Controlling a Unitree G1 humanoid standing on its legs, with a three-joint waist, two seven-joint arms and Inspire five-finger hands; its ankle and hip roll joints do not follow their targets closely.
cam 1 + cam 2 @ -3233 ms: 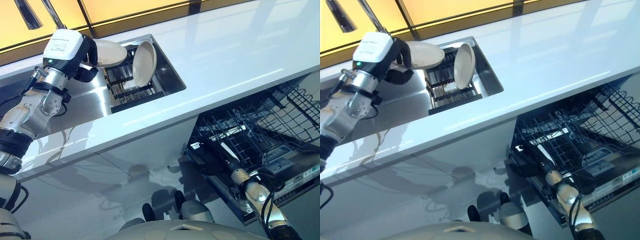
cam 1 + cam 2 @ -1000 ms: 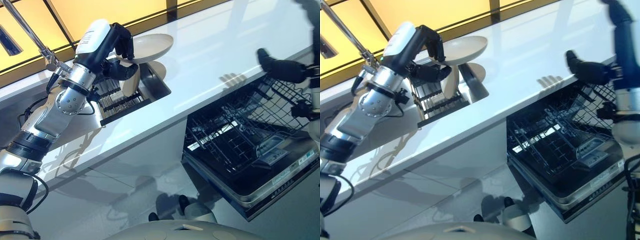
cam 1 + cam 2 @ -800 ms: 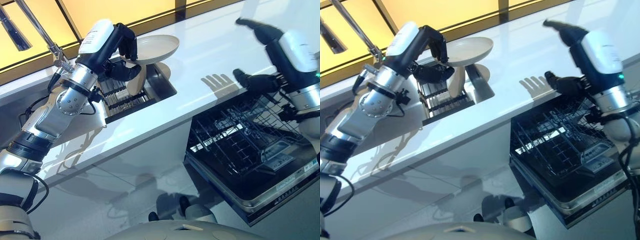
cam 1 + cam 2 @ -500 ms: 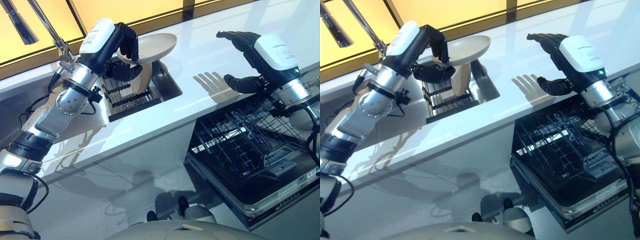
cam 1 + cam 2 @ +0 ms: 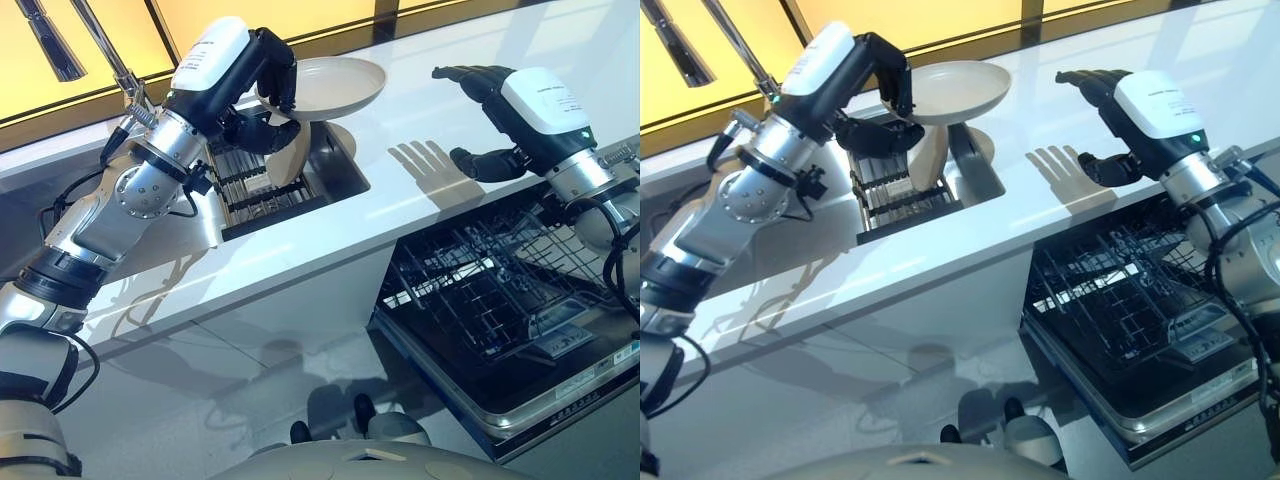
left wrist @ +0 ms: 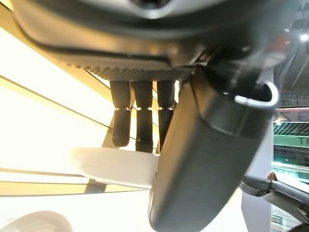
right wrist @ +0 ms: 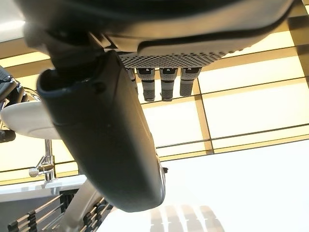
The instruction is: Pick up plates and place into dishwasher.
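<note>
Currently the left hand holds a plate by its rim, fingers curled over the near edge and thumb beneath — a firm pinch, seen closest in the left wrist view. The plate rides roughly level in the air above the sink, clear of the rack that sits in it. A second plate stands on edge in that rack, directly below the lifted one.

The right hand hovers over the white surface, holding nothing, fingers relaxed and spread, thumb apart. It faces the plate across an open gap, well apart from it.

Key relation: the dishwasher lies open below the surface, under the right arm, so the right hand is far nearer to it than the left. The plate's free edge points toward the right hand — judged a likely handover, though that is only a guess.

The eye views show the dishwasher and both arms; the right wrist view shows the plate from its side, and the tap.
</note>
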